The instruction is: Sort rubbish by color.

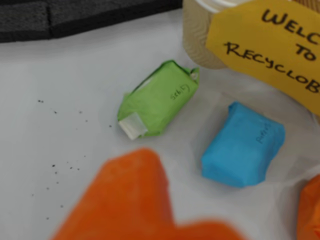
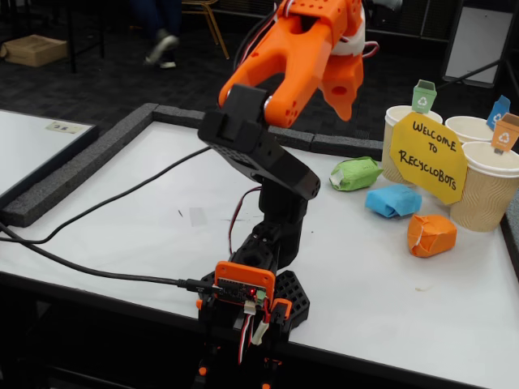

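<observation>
Green wad [image 1: 159, 98] lies beside blue wad [image 1: 243, 145] on table [image 1: 60, 100].

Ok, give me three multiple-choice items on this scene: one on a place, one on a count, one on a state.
1. In the fixed view, where does the blue wad lie?
A. between the green wad and the orange wad
B. inside a cup
C. at the arm's base

2. How many cups stand behind the sign?
A. one
B. three
C. five

3. What is the gripper doing?
A. clamping the green wad
B. pressing on the table
C. raised in the air, holding nothing

Answers: 1 A, the blue one sits in the middle of the row of three. 2 B, three ribbed cups with small flags show. 3 C, all three wads lie on the table, apart from the gripper.
</observation>
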You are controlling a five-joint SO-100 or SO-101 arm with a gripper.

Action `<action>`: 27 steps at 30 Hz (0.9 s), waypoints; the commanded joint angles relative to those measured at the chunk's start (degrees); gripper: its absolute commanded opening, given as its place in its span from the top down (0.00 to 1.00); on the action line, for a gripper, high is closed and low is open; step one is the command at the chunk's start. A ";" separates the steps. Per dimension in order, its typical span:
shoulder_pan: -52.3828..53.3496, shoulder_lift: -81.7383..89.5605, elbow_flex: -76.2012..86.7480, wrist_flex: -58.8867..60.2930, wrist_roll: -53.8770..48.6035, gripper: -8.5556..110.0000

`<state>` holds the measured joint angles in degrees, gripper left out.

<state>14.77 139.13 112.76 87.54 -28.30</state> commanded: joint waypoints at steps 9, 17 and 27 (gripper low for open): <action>8.53 0.18 -7.47 6.33 -29.53 0.83; 21.01 -4.48 -7.38 1.49 -35.51 0.83; 30.59 -14.33 -5.89 -7.03 -42.80 0.81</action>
<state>41.57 126.65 112.76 86.40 -68.64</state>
